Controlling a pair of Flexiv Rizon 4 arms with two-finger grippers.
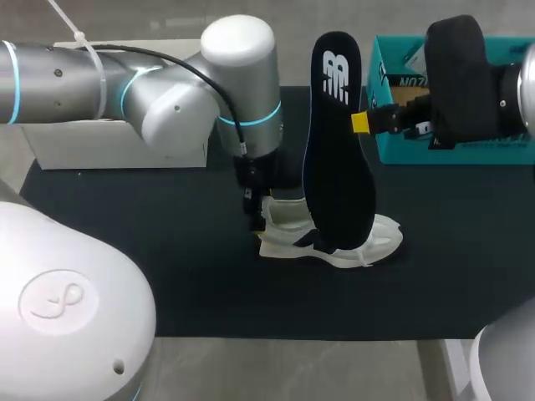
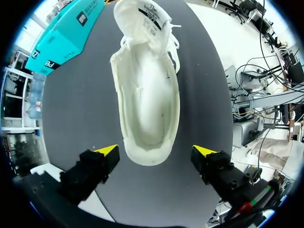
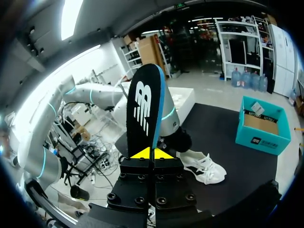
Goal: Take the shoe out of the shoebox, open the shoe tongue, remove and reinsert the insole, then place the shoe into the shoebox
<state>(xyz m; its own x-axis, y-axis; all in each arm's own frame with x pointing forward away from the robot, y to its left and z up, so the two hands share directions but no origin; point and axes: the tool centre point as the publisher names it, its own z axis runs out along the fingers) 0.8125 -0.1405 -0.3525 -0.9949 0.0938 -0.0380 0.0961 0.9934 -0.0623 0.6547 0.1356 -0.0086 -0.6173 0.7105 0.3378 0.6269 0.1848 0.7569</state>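
Note:
The white shoe (image 1: 368, 244) lies on its sole on the black mat, its opening empty in the left wrist view (image 2: 148, 99). My left gripper (image 2: 156, 151) hangs open just above the heel, one finger on each side, touching nothing; in the head view it (image 1: 254, 213) sits at the shoe's heel end. The black insole (image 1: 336, 142) is lifted upright above the shoe, pinched at its edge by my right gripper (image 1: 361, 123). In the right wrist view the insole (image 3: 144, 109) stands out of the shut right gripper (image 3: 152, 153), with the shoe (image 3: 205, 170) on the mat beyond.
The teal shoebox (image 1: 393, 125) stands open at the back right of the mat (image 1: 167, 251), also seen as shoebox (image 3: 262, 127) and shoebox (image 2: 64, 35). A white box (image 1: 109, 144) sits at the back left behind my left arm (image 1: 167, 92).

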